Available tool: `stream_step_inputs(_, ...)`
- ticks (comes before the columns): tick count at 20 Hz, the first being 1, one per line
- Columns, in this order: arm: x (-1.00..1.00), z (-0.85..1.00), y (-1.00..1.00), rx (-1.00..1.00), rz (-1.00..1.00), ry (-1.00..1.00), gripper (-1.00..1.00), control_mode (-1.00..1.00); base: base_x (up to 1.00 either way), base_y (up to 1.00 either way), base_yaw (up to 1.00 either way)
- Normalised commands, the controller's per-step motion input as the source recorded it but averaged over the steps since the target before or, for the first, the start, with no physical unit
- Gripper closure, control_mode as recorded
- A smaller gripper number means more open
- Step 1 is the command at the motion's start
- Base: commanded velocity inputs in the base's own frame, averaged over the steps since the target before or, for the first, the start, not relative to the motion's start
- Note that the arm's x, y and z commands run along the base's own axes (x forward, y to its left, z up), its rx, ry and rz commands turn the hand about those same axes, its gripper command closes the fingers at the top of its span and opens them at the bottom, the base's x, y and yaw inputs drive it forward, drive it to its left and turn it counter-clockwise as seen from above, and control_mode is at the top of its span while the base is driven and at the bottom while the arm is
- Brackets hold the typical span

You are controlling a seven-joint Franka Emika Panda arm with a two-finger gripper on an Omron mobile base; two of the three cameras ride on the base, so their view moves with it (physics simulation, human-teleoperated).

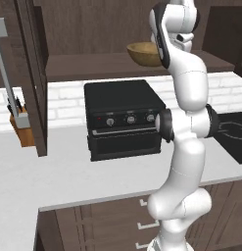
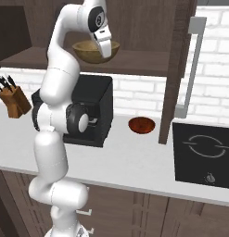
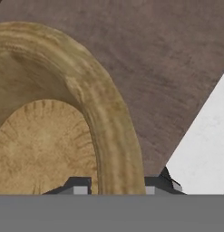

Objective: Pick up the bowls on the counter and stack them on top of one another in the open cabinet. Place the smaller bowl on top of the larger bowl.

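Observation:
The larger bowl (image 1: 141, 53), wide and light tan, is at the level of the open cabinet's shelf (image 1: 88, 67); I cannot tell whether it rests on the wood. My gripper (image 2: 107, 53) is open around the bowl's thick rim (image 3: 109, 122), one fingertip on either side of it in the hand view. The larger bowl (image 2: 88, 50) tilts slightly in the right base view. The smaller bowl (image 2: 142, 125), glossy dark red, sits upright on the white counter (image 2: 130, 162), under the cabinet and just left of its tall door (image 2: 177, 69).
A black toaster oven (image 1: 123, 120) stands on the counter directly below the shelf. A knife block (image 1: 22, 126) is at the left by the cabinet's left side panel (image 1: 33, 78). A black cooktop (image 2: 204, 152) lies to the right of the door.

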Motion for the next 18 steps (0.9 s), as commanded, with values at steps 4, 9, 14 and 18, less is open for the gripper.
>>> stream_step_inputs(4,0.29,-0.15,0.00,0.00,0.00,-0.01,1.00,-1.00,0.00,0.00,0.00)
stream_step_inputs(9,0.10,-0.04,0.00,0.00,0.00,0.00,-1.00,-1.00,0.00,0.00,0.00)
stream_step_inputs(14,0.02,0.00,0.00,0.00,0.00,0.00,-1.00,-1.00,0.00,0.00,0.00)
stream_step_inputs(18,0.00,0.00,0.00,0.00,-0.01,0.00,-1.00,-1.00,0.00,0.00,0.00)
